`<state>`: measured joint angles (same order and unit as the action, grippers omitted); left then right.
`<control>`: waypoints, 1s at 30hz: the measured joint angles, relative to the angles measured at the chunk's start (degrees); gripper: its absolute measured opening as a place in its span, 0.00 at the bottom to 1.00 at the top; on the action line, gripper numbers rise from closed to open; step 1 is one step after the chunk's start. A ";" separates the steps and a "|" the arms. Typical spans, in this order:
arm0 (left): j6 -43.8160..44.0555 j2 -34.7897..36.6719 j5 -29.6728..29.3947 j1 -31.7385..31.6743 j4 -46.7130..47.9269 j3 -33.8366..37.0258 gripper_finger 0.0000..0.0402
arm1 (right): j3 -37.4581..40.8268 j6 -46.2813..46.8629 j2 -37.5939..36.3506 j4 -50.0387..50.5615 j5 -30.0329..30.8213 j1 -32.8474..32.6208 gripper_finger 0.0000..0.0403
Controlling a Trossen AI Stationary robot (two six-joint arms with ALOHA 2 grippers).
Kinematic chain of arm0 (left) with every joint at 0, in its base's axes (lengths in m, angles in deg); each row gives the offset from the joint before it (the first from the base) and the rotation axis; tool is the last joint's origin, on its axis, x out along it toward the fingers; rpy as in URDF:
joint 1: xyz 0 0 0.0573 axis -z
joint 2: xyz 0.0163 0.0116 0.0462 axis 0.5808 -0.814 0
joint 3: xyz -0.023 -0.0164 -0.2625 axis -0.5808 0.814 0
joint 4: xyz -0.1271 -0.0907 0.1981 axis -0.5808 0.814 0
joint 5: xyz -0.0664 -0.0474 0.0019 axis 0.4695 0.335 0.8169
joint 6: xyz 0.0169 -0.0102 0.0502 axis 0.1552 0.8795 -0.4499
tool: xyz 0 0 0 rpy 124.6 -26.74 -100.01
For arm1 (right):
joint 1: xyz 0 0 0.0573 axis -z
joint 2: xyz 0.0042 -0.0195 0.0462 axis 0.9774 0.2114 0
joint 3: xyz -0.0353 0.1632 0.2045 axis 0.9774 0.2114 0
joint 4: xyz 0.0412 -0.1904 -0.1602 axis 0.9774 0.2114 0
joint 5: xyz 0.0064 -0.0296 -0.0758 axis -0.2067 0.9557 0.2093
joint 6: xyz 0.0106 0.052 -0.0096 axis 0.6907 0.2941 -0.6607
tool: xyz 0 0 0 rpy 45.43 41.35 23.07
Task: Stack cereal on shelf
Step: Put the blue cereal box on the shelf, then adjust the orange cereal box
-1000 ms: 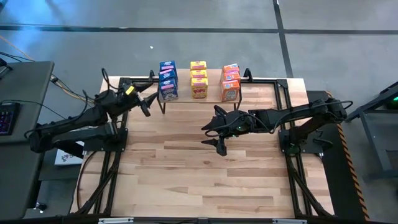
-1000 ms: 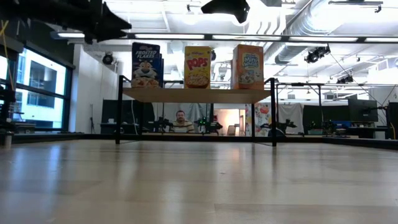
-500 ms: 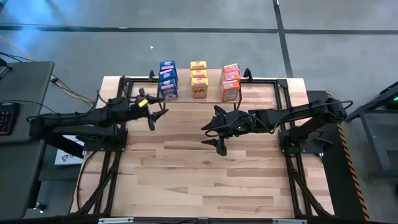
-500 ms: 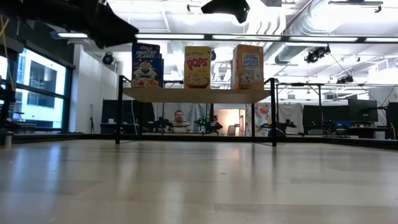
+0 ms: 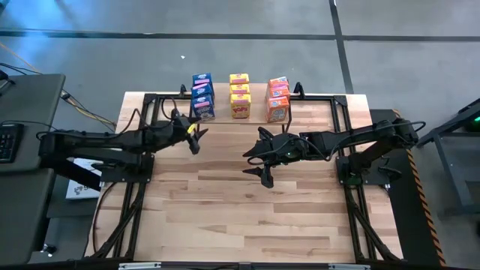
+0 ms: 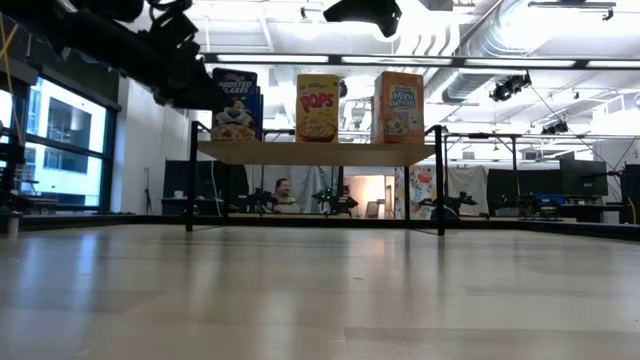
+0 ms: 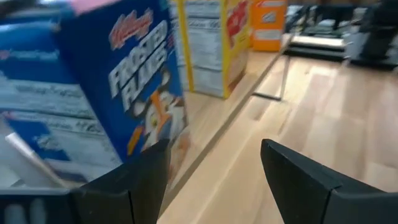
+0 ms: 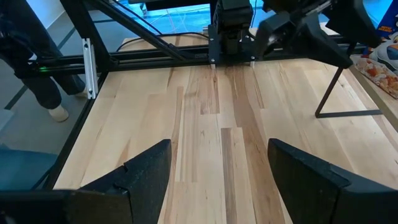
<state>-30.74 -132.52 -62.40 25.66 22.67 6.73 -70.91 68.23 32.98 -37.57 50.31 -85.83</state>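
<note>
My left gripper (image 5: 196,137) has swung along the shelf (image 6: 320,153) front toward the middle, fingers parted and empty. The cereal (image 5: 239,95) stands on the shelf in three colour columns, upright, fronts facing my table (image 5: 240,210). Right gripper (image 5: 257,163) waits mid-table, fingers spread.

The left gripper (image 5: 196,135) now sits farther out over the table (image 5: 240,210), just in front of the shelf (image 6: 320,152) near the blue cereal boxes (image 5: 202,96), its arm stretched out straighter than 1 second ago.
</note>
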 joint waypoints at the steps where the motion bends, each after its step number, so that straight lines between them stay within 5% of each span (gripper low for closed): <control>1: 0.16 -0.39 -0.87 0.00 0.01 0.00 0.60 | 0.00 0.00 0.00 0.00 0.00 -0.01 0.64; 30: -1.37 -3.46 -2.93 -0.91 -5.66 0.03 0.60 | 0.00 -0.42 0.00 0.02 0.00 -0.02 0.64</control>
<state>-32.11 -135.98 -65.33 24.75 17.01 6.76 -70.91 67.81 32.98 -37.55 50.31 -85.85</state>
